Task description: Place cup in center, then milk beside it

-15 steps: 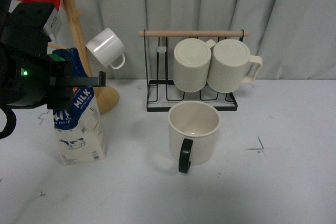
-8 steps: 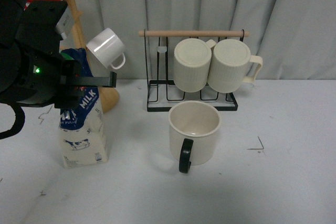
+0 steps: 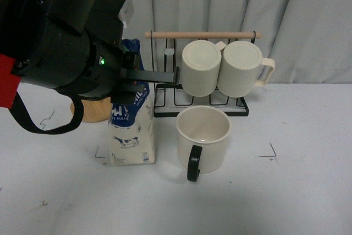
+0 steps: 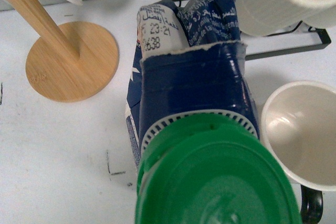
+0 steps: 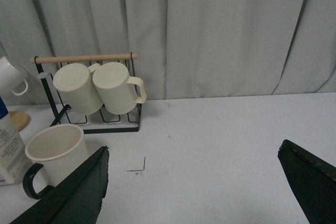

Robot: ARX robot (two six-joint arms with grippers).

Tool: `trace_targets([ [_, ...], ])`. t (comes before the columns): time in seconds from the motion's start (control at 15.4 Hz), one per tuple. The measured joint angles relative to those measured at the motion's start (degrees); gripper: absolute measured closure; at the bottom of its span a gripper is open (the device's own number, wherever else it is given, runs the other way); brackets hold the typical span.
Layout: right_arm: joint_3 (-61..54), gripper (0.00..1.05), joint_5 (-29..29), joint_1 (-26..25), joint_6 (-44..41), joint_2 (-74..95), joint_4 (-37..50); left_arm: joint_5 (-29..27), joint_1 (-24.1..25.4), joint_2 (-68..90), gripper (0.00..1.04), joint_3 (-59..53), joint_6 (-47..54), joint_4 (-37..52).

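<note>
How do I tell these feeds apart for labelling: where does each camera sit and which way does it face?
Front view: on the robot's body, facing forward at the cup, milk and mug rack; the left arm fills the upper left.
Left wrist view: on the left wrist, looking down past the milk's green cap; no robot part shows.
Right wrist view: on the right wrist, facing across the table toward the curtain; the open right gripper frames it.
Shared: all three show the cup and milk.

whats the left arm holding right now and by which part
The left pincer holds the milk carton by its upper part, near the folded top. The right pincer is open and empty.
</note>
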Motion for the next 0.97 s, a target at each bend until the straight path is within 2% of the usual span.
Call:
trace_targets([
  [0.39,0.0,0.07,0.0,0.0,0.0,0.0,0.0,-1.0,-3.0,1.8,1.01,1.2,-1.4,0.3],
  [0.97,0.0,0.07,0.0,0.0,0.0,0.0,0.0,-1.5,-4.4,4.0,1.01,1.7,-2.4,1.4],
])
